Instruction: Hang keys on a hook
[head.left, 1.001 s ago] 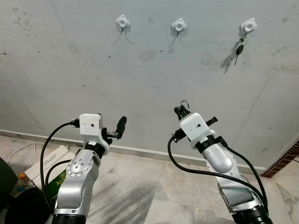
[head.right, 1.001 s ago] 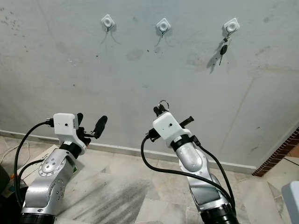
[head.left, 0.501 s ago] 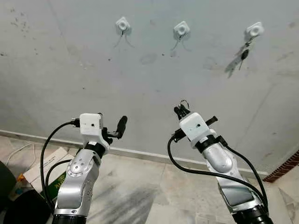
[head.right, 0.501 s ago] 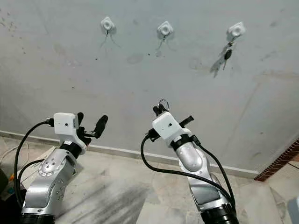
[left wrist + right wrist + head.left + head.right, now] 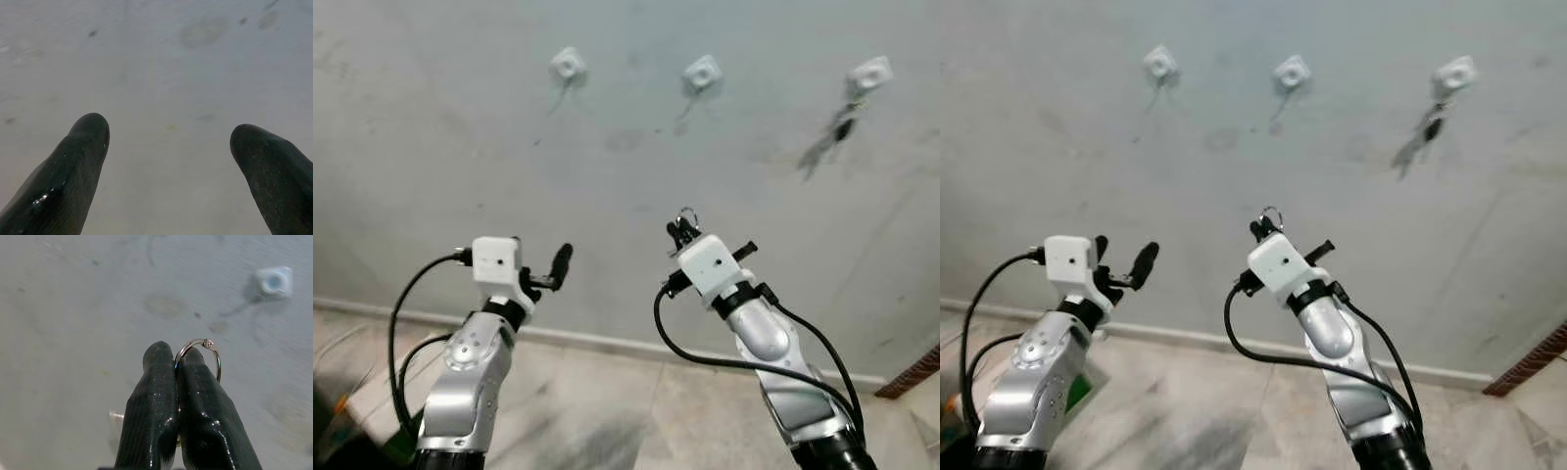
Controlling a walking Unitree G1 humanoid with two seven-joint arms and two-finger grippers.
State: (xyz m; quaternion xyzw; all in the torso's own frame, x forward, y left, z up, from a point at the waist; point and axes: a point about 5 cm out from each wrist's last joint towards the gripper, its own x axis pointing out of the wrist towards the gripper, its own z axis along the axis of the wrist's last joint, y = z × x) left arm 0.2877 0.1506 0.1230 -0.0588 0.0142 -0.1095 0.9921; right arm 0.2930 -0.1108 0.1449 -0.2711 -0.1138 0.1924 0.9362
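Left eye view: I see both silver arms raised before a stained grey wall [image 5: 460, 127]. Three white hooks sit in a row high on it: a left hook [image 5: 567, 65], a middle hook [image 5: 702, 72] and a right hook [image 5: 869, 73].
Hanging keys: a dark bunch [image 5: 843, 125] dangles from the right hook, blurred, with its shadow beside it.
Right gripper: it [image 5: 682, 230] points up at the wall, well below the middle hook, and a small metal key ring [image 5: 687, 212] pokes out above its tips.
Left gripper: it [image 5: 551, 266] is held up lower and to the left, away from all three hooks.
Floor: pale tiles [image 5: 607, 411] meet the wall at a light skirting; the frame is soft with motion blur.

Right eye view: I get the same scene, with a strip of red brick [image 5: 1528, 367] at the lower right corner.

Left wrist view: my two black fingers [image 5: 73, 166] stand spread wide with bare, spotted wall between them and nothing held.

Right wrist view: my fingers [image 5: 151, 401] are pressed together, pinching the key ring [image 5: 208, 355], whose silver loop arcs out beside the tips.
Held keys: a small pale metal piece [image 5: 116, 415] sticks out beside the fingers lower down; I cannot tell what it is.
Hook: one white hook [image 5: 274, 281] shows on the wall ahead, apart from the ring.
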